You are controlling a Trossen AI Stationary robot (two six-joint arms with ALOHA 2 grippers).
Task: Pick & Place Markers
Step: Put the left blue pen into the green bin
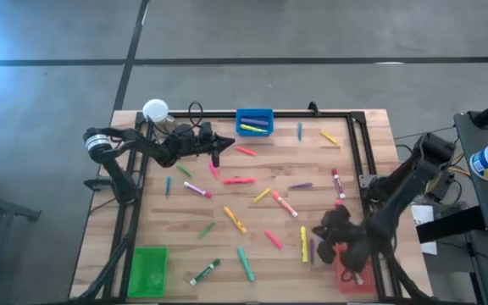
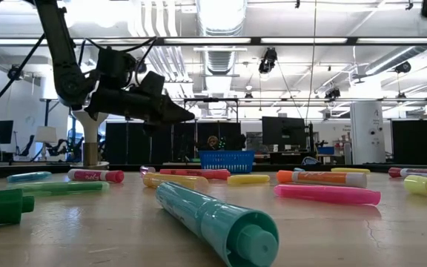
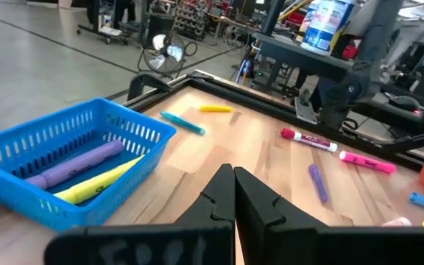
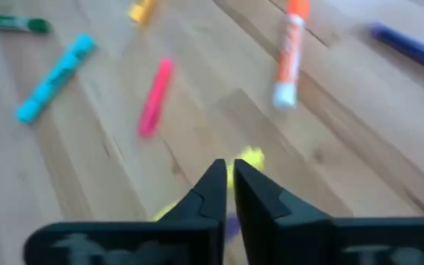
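Note:
Many markers lie scattered flat on the wooden table [image 1: 227, 246], among them pink [image 1: 238, 180], yellow [image 1: 235, 219] and teal [image 1: 245, 263] ones. My left gripper [image 1: 217, 151] is shut and empty, raised above the table [image 2: 186, 115] just left of the blue tray [image 1: 254, 121]. That tray holds a purple marker [image 3: 79, 164] and a yellow marker [image 3: 101, 182]. My right gripper [image 1: 322, 230] is shut over a yellow marker [image 4: 251, 156] and a purple marker [image 1: 313, 250] at the near right. It does not touch them.
A green tray [image 1: 148, 269] stands at the near left corner. A red tray [image 1: 354, 275] stands at the near right, partly under my right arm. A black frame [image 1: 358, 148] runs along the table's far and right edges. A white lamp [image 1: 155, 109] stands at the far left.

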